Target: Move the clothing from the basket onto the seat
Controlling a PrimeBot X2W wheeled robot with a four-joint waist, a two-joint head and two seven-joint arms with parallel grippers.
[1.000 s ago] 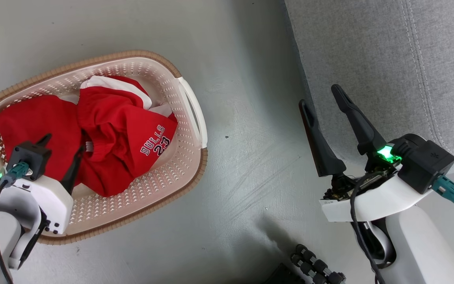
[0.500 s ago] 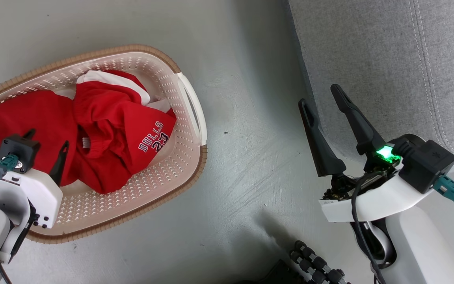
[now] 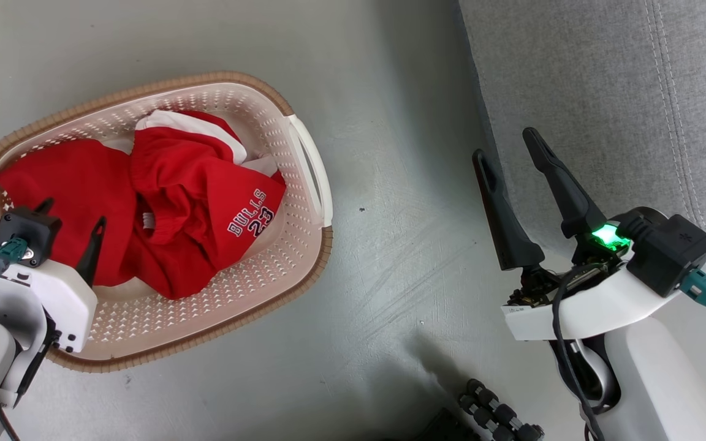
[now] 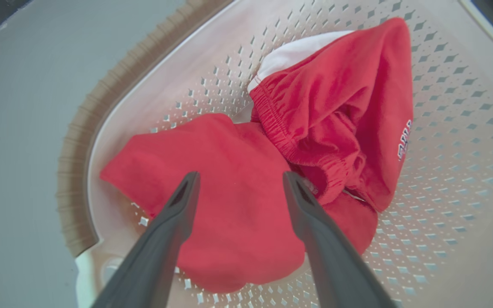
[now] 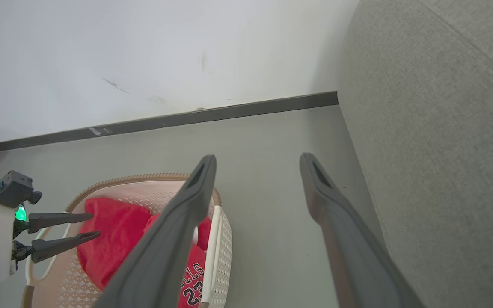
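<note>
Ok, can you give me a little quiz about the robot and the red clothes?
1. True or false: the clothing lies in the basket.
2. The left claw is: A open above the clothing, B shut on the clothing, C under the basket.
3. Fill in: the jersey reads BULLS __.
Key: 1 true; 2 A; 3 23.

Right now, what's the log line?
left tool open over red fabric clothing | in cream perforated plastic basket | right tool open by grey fabric sofa
</note>
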